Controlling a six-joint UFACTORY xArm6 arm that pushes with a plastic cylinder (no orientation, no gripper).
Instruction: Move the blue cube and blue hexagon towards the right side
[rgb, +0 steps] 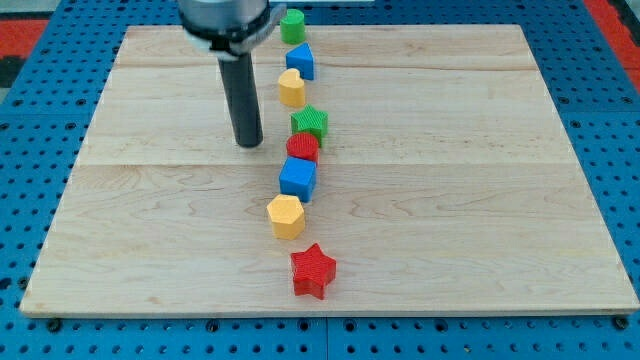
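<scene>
at four o'clock from the tip (248, 143) the blue cube (298, 178) is sitting; blue hexagon (300, 61) is lying at one o'clock; rod is carrying no fingers.

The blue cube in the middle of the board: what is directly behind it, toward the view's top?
Behind the blue cube sits a red block, apparently touching it. The cube covers the red block's lower part, but its round top is clear. Further back is a green block. My tip stands left of them.
</scene>
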